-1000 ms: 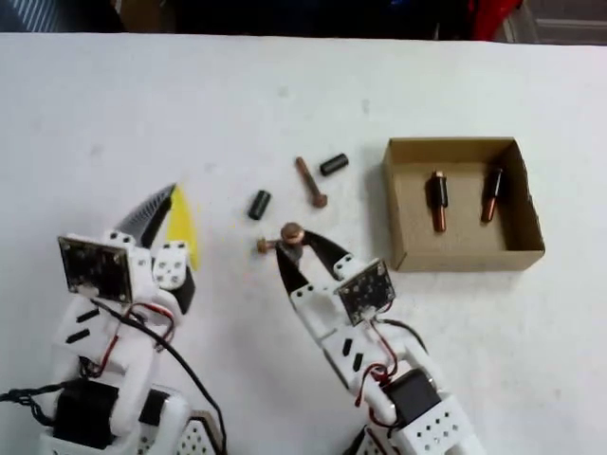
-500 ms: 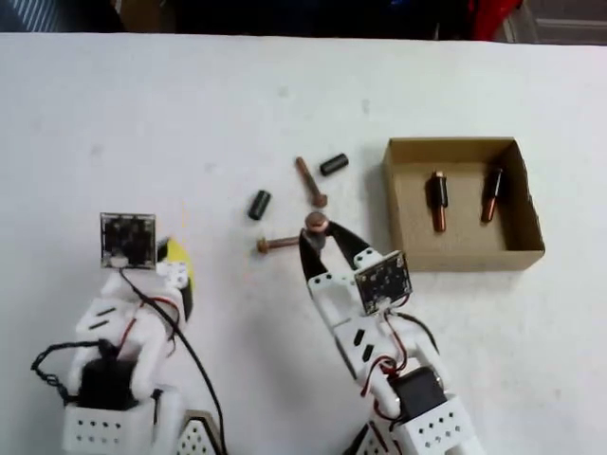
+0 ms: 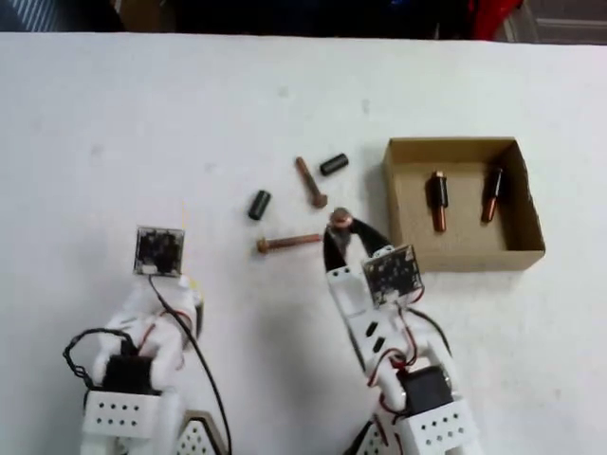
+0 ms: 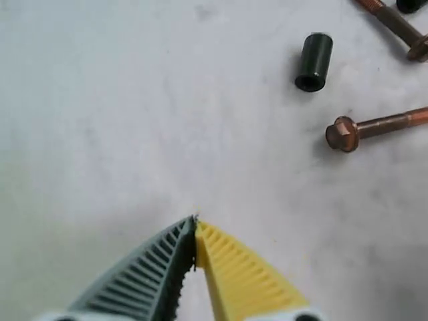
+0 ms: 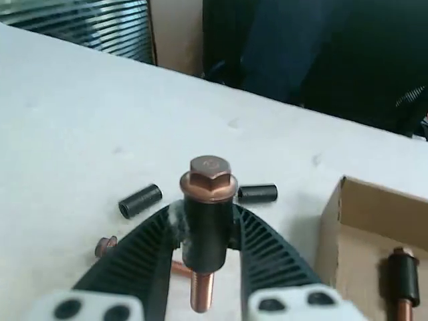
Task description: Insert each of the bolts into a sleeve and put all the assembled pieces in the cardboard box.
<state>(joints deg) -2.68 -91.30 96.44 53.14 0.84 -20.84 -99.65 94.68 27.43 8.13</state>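
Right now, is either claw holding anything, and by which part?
The right claw grips the copper hex-head bolt by the black cylindrical sleeve fitted around its shank, head up. The left claw is shut, holding nothing.

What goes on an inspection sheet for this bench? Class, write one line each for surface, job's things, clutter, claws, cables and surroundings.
Surface: white table, faint marks.
Job's things: box holds two finished pieces; two bare bolts and two loose sleeves lie on the table beside it.
Clutter: nothing seen.
Claws: right claw shut on a sleeved bolt, head up, near the box; left claw shut, empty.
Cables: wires run along both arms.
Surroundings: window blind and dark shapes behind the table.
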